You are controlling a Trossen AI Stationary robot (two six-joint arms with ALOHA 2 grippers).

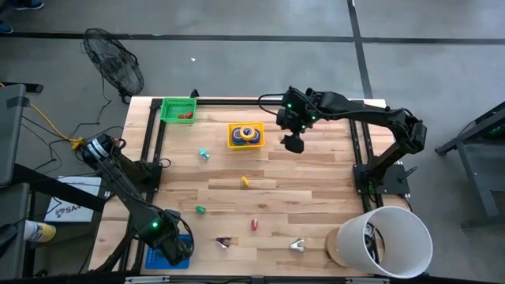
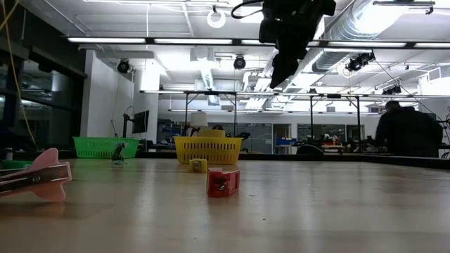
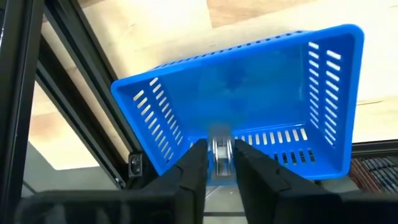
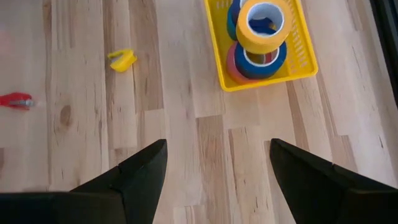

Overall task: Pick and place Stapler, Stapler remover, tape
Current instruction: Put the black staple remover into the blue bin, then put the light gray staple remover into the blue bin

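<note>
Pale wooden planks form the table, with a white bucket at its near right corner. At the near left, a blue basket lies below the left gripper, whose fingers stand a narrow gap apart around a small silvery piece, upright between them. Farther back, the right gripper hangs spread wide and empty just right of a yellow basket holding stacked tape rolls, lying flat, holes upward. Small red and yellow pieces lie loose mid-table.
</note>
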